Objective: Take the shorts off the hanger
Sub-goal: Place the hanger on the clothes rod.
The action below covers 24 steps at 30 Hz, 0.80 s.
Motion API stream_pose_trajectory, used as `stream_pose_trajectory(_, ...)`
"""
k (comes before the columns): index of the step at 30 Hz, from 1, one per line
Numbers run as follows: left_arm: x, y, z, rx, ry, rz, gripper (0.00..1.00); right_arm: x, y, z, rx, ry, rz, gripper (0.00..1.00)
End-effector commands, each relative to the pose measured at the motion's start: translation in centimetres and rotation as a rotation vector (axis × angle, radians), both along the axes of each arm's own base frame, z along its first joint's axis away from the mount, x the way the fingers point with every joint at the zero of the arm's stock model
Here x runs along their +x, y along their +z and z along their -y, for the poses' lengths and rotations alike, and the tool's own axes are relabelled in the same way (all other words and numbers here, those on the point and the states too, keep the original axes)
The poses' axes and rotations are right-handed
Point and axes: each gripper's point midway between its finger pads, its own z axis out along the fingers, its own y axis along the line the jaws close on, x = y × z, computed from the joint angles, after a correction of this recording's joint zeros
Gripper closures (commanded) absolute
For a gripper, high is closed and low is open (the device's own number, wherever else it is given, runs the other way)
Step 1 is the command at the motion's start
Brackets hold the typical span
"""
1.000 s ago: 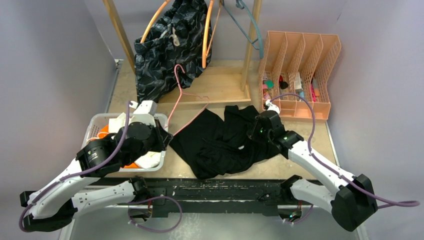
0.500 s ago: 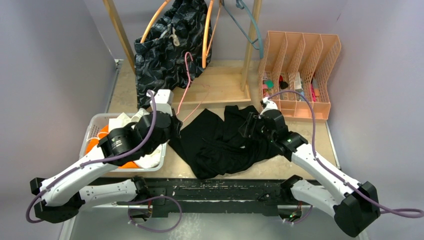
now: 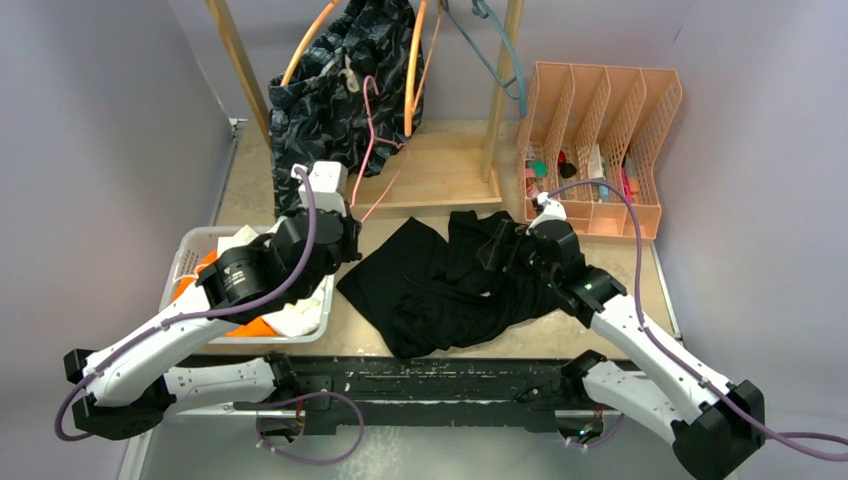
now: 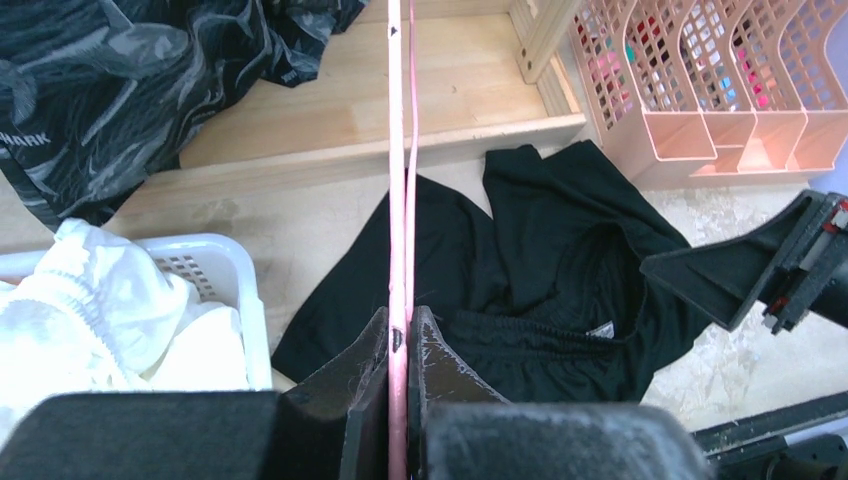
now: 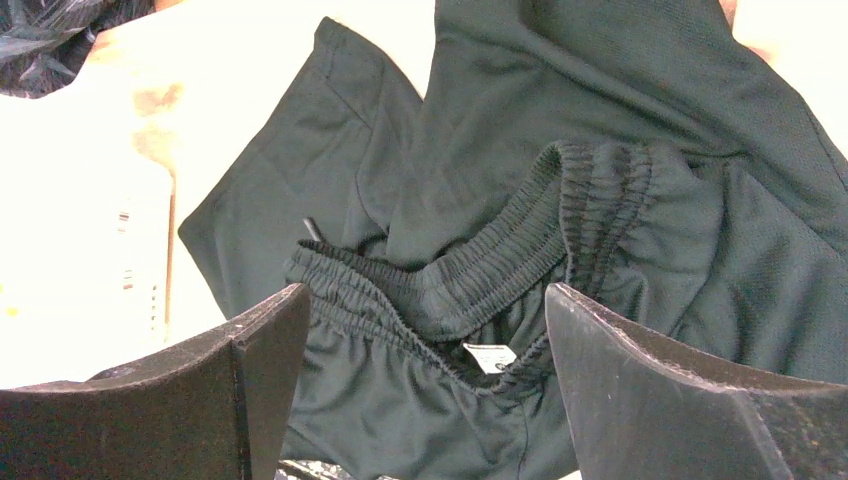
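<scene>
Four pairs of shorts out there: one black pair (image 3: 440,285), one camo pair (image 3: 330,100), one white pair (image 4: 100,300), one orange pair (image 3: 186,288). One pink hanger (image 4: 400,150), one teal hanger (image 3: 495,60); the orange hangers (image 3: 412,70) I can't count. One white basket (image 3: 200,232). One peach rack (image 3: 600,110), four slots. Two arms: left arm (image 3: 170,340), right arm (image 3: 640,340).

Is looking like a robot lab cell: plain grey walls (image 3: 100,120) boxing in a tan table (image 3: 350,335), robot arms (image 3: 170,338) sitting bolted on a black rail (image 3: 440,380) at 6 o'clock, wooden rack (image 3: 238,60) standing at 12 o'clock.
</scene>
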Motion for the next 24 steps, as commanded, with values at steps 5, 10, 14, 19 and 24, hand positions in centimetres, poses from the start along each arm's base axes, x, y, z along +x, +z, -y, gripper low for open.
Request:
stream_pose_trajectory(5, 2.2, 4.8, -0.7, 0.036, 0.066, 0.116, 1.0, 0.2, 1.4, 1.5, -0.006, -0.082, 0.045, 0.08)
stream_pose_trajectory(10, 4.6, 4.2, -0.8, 0.095, 0.052, 0.064, 1.0, 0.2, 1.2, 3.3, -0.017, -0.201, 0.018, 0.01)
stream_pose_trajectory(14, 5.4, 5.3, -0.1, 0.098, 0.024, 0.089, 1.0, 0.3, 1.5, 3.4, -0.034, -0.195, 0.03, 0.01)
stream_pose_trajectory(19, 6.3, 7.8, 0.3, 0.06, -0.01, 0.117, 1.0, 0.2, 1.0, 4.2, -0.062, -0.223, 0.021, 0.01)
stream_pose_trajectory(24, 7.8, 9.7, 0.1, 0.077, -0.03, 0.127, 1.0, 0.1, 1.1, 4.6, -0.061, -0.233, 0.047, 0.01)
